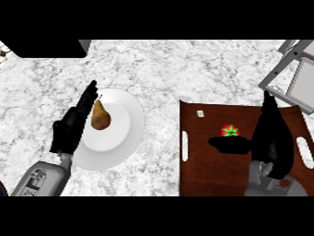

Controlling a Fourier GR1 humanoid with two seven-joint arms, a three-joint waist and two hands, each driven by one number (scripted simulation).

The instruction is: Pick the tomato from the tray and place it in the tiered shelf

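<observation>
Spanning the view, a marbled white bench [186, 69] carries a brown tray [207, 179] holding the tomato [230, 131], just left of the open right robot hand [273, 133].

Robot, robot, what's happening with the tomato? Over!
Right hand open above tray, beside tomato. Tomato not yet picked. Left hand open by plate. Nothing blocking.
</observation>
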